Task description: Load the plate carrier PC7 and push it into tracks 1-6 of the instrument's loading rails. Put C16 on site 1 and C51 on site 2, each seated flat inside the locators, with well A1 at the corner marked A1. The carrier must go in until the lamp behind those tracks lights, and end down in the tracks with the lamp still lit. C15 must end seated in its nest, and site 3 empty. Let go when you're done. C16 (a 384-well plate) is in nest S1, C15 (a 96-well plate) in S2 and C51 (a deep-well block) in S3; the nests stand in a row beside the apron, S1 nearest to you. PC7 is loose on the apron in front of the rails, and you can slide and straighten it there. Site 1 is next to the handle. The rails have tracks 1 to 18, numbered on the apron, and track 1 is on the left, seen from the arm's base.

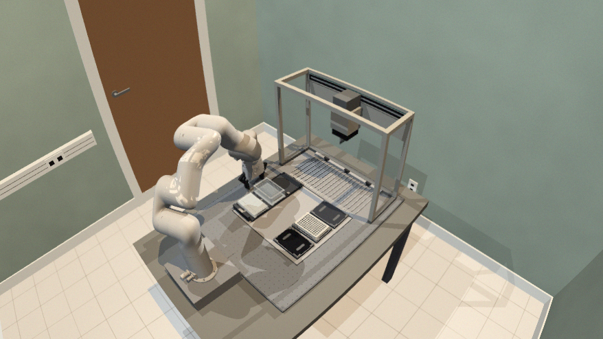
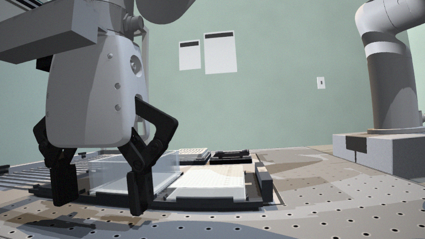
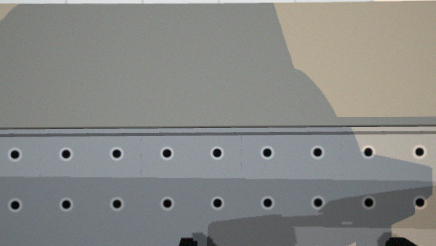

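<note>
The black carrier PC7 lies on the apron in front of the rails, handle toward the arm's base. The white 384-well plate C16 sits on site 1 next to the handle and also shows in the exterior view. The clear deep-well block C51 sits on site 2. Site 3 is bare. C15 sits in the middle nest. My gripper is open and empty, fingertips near table level just outside the carrier's left long side, beside C51. The wrist view shows only the fingertips' ends over the perforated board.
Nests S1 and S3 are bare. The instrument frame with its pipetting head stands over the rails. Small dark blocks sit behind the tracks. The arm's base block stands at the right in the exterior view.
</note>
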